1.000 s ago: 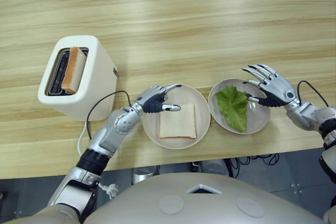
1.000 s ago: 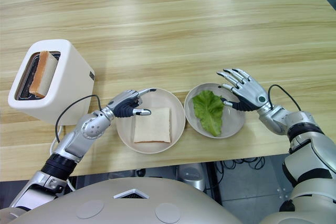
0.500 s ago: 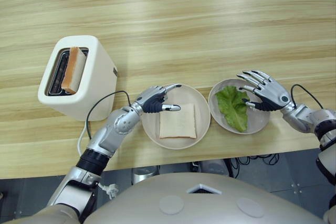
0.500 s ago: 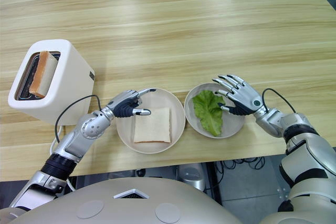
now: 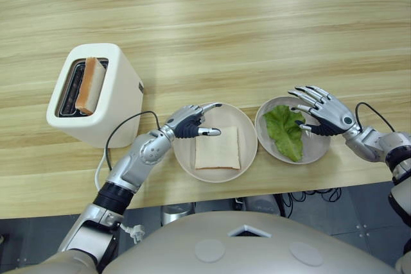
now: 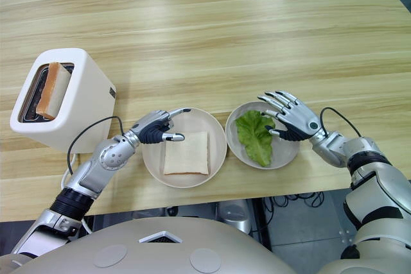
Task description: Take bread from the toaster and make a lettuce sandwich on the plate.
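Lying flat on the round beige plate (image 5: 237,115) is one slice of white bread (image 5: 218,148), set slightly right of the plate's middle. The left robot hand (image 5: 191,122) hovers over the plate's upper left rim, just beside the bread. Most of its fingers are curled in, one finger and the thumb stick out, and it grips nothing. Just right of the plate, and nearly touching it, sits a shallow dish (image 5: 313,150) of the same colour. It holds a green lettuce leaf (image 5: 285,131) that lies across its left half. The right robot hand (image 5: 323,110) is poised above the dish's right side with fingers spread wide and nothing in them, its thumb close to the leaf's edge. Well to the left stands a white toaster (image 5: 119,104) with a second slice (image 5: 90,85) upright in its slot. Its white cord (image 5: 128,124) runs toward the bench's front edge. All of this rests on a pale wooden bench (image 5: 257,30).
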Available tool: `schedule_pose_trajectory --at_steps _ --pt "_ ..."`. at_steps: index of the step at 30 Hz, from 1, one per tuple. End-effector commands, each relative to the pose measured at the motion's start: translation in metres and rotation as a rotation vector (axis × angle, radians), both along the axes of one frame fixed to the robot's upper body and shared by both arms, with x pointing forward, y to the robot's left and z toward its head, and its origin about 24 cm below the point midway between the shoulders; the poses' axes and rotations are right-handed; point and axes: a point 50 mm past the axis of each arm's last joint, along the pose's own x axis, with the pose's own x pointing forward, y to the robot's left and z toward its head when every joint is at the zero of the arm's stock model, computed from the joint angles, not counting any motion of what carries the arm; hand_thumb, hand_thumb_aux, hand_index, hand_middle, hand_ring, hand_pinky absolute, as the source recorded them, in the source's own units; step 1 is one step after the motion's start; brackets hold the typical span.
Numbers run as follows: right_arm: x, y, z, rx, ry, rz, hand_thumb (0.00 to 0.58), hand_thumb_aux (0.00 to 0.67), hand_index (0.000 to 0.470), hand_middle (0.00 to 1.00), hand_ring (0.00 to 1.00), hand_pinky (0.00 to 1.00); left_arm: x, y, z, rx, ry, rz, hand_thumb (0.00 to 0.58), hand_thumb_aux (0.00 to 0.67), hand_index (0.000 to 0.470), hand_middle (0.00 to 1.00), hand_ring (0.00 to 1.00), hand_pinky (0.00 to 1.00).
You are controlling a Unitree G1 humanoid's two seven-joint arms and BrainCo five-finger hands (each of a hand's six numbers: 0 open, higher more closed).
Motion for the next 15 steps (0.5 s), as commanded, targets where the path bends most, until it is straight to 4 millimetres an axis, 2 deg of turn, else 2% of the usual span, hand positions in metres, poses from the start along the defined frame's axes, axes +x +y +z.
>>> schedule_pose_trajectory --at_steps 1,15 --pt "-0.0035 -0.0019 -0.0002 -0.003 0.02 0.013 0.493 0.41 0.281 0.0 0.0 0.0 -0.0039 0.001 -0.0073 0.023 0.033 -0.003 0.0 0.0 0.0 1.0 1.0 1.0" --pt "-0.0096 -0.0005 -0.0098 -0.011 0.077 0.01 0.494 0.413 0.283 0.0 0.0 0.0 -0.0056 0.0013 -0.0073 0.028 0.036 -0.004 0.0 0.0 0.0 1.0 1.0 1.0"
